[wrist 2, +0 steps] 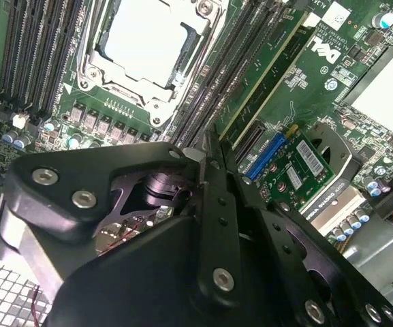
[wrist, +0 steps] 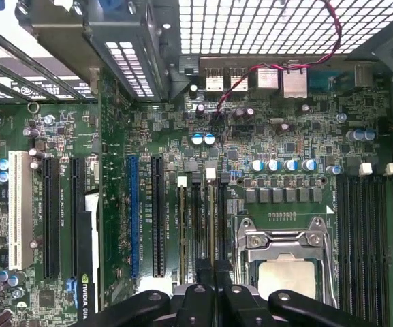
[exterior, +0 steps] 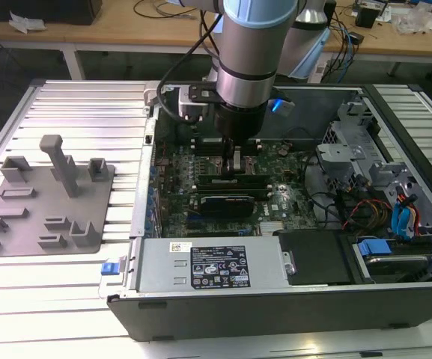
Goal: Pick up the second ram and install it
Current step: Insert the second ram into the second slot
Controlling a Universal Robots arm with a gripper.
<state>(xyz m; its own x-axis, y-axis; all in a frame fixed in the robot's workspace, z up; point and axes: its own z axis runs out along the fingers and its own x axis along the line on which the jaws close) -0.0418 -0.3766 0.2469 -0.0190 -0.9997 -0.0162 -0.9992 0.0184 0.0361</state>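
Note:
My gripper (exterior: 234, 166) reaches down into the open computer case (exterior: 275, 314), onto the memory slots beside the CPU socket (wrist: 286, 272). In the first wrist view the black fingertips (wrist: 199, 294) sit close together over the second ram (wrist: 213, 225). It is a thin stick standing on edge in the second slot from the socket, and its far end reaches a white clip (wrist: 210, 174). Another green stick (wrist 2: 268, 78) stands in the neighbouring slot. In the second wrist view the gripper (wrist 2: 205, 153) is shut, with only a thin line between the fingers.
A black expansion card (exterior: 234, 202) lies just in front of the memory slots. The power supply (exterior: 208, 265) fills the case front, with drive cages and cables (exterior: 380, 194) at the exterior view's right. A grey fixture tray (exterior: 47, 198) lies outside the case at the exterior view's left.

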